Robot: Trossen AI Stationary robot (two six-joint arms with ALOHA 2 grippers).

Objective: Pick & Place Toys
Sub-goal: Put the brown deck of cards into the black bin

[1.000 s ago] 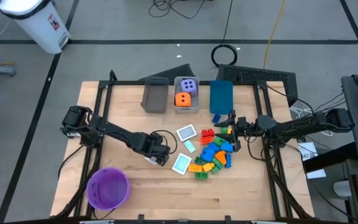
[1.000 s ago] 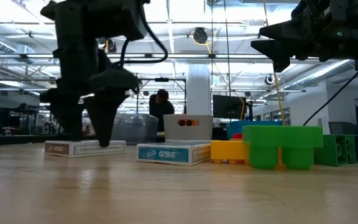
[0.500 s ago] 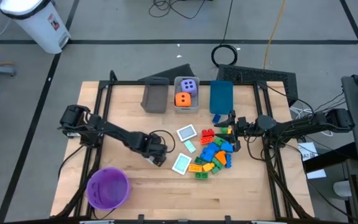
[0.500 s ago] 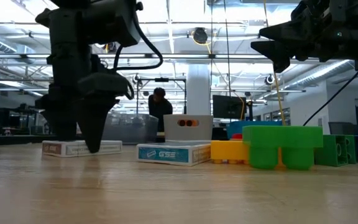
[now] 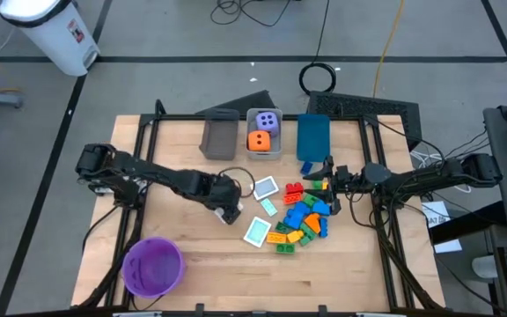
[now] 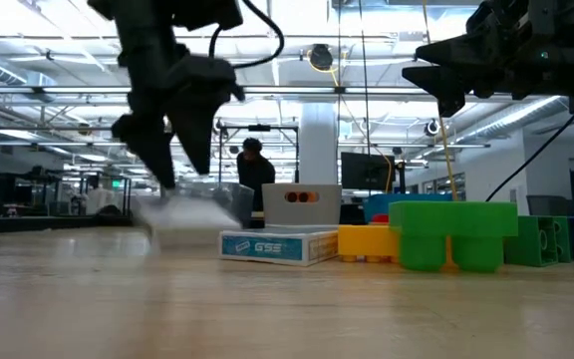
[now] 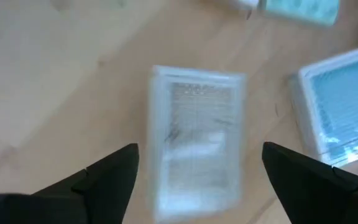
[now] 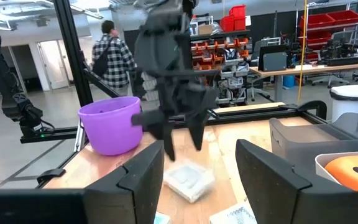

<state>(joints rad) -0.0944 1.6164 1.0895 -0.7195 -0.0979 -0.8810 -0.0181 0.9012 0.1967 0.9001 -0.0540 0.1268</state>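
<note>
White card (image 7: 194, 143) still moving near the desk's middle, directly beneath the left gripper (image 5: 229, 210), whose fingers stand spread above it; right gripper (image 5: 326, 173), half-open and empty, hovers over the bricks (image 5: 304, 217).

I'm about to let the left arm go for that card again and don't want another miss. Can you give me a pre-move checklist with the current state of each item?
1. Left gripper open: ok, fingers spread wide.
2. Left gripper empty: ok, nothing between the fingers.
3. Card lined up between the fingers: ok in the left wrist view.
4. Card lying flat and at rest: not yet, it shows blurred.
5. Neighbouring cards apart from the target: ok.
6. Right gripper out of the way: ok, over the brick pile.
</note>
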